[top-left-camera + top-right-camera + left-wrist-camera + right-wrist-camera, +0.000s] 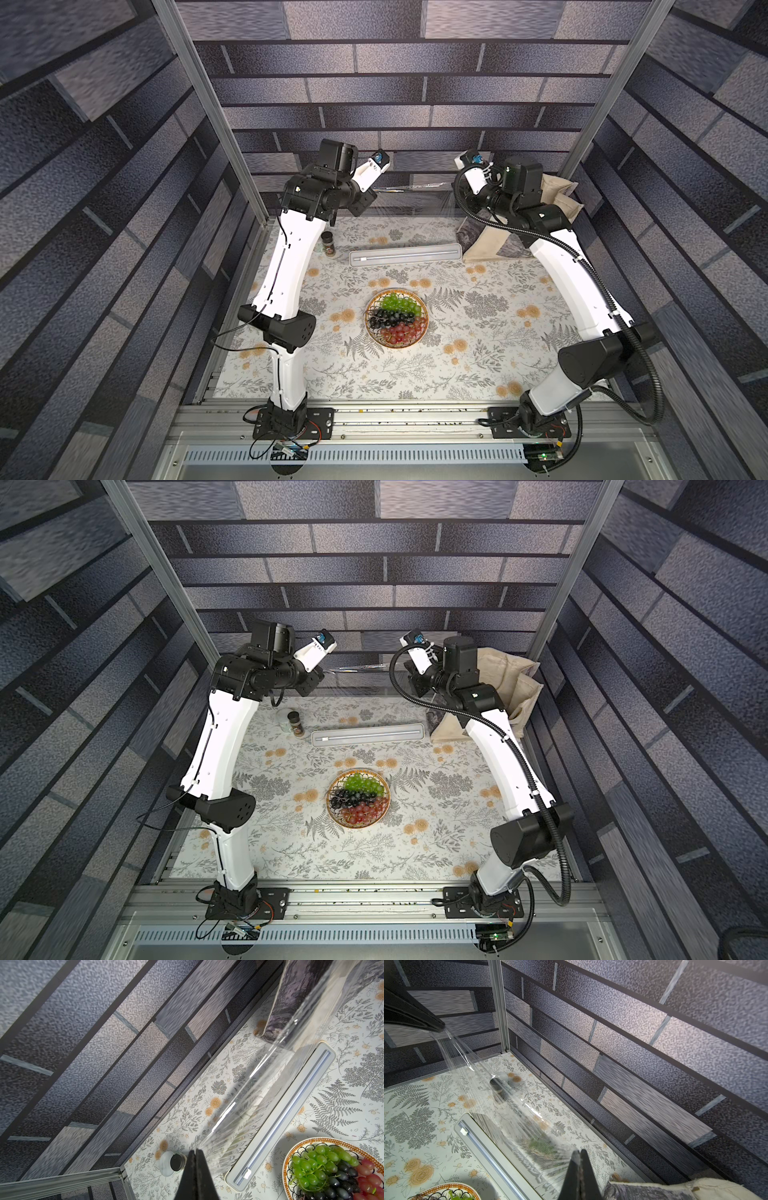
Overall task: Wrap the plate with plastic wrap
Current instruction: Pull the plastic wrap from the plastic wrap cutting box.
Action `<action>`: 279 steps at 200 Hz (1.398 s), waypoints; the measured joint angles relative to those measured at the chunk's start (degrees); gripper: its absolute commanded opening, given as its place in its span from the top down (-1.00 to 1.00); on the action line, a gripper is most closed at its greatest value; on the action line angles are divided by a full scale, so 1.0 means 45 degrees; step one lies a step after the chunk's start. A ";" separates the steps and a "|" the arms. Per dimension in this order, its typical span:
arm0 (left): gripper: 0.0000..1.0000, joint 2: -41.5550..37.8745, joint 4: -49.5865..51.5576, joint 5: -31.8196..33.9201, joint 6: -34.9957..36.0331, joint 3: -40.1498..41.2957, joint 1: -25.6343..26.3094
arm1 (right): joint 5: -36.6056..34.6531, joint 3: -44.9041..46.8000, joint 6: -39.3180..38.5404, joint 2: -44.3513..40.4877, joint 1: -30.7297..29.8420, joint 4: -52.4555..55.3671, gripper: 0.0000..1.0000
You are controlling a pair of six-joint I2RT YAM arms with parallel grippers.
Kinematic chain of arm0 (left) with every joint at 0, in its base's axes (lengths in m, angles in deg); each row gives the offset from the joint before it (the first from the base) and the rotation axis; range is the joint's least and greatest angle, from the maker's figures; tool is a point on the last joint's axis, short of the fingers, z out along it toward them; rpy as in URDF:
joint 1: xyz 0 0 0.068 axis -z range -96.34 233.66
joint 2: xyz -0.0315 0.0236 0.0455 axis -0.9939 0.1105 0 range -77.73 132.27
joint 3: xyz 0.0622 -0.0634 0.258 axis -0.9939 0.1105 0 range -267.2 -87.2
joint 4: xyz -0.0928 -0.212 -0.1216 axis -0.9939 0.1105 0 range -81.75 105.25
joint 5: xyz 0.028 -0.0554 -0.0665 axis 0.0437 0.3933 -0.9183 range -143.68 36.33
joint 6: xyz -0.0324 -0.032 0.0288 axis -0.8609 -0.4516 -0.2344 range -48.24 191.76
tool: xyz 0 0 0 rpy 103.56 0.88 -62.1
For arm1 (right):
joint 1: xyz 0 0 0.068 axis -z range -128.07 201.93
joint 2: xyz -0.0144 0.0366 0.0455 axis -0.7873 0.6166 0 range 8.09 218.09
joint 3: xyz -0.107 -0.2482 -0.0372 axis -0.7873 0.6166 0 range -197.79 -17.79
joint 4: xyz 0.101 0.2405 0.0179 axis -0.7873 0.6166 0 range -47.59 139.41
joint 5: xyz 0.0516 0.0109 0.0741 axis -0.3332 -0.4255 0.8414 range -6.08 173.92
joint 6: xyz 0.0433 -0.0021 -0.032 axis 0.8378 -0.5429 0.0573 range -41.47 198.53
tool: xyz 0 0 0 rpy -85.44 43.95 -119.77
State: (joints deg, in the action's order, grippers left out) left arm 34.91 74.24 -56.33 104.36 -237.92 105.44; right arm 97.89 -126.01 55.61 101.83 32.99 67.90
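Observation:
The plate [420, 332] [384, 812] of green, black and red grapes sits mid-table in both top views, and its rim shows in the wrist views [287, 1164] [452, 1186]. The long cream box [405, 254] [369, 734] [280, 1118] [492, 1153] lies behind it. A sheet of plastic wrap [415, 199] [361, 675] [259, 1088] [500, 1105] rises from the box, stretched between both raised grippers. My left gripper [375, 189] [327, 671] [195, 1150] [440, 1027] is shut on one upper corner. My right gripper [455, 185] [409, 672] [580, 1150] is shut on the opposite corner.
A small dark-lidded jar [328, 244] [296, 723] [173, 1162] [497, 1084] stands left of the box. A beige cloth bag [552, 199] [507, 679] [675, 1188] leans in the back right corner. The back wall is close behind both grippers.

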 measured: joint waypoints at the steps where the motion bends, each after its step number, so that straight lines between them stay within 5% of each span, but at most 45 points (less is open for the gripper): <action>1: 1.00 0.0000 0.0000 0.0000 0.0005 0.0000 0.0000 | -0.0005 -0.0010 0.0000 0.0000 0.0000 0.0000 1.00; 279: 1.00 0.0000 0.0029 0.0267 0.0029 0.0112 0.0034 | 0.0160 0.0942 0.0248 -0.0049 0.0000 -0.0078 1.00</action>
State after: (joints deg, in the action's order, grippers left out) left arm 34.91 74.38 -55.13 104.49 -237.41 105.59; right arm 98.61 -121.77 56.72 101.61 32.99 67.55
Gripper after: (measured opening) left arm 0.052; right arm 0.040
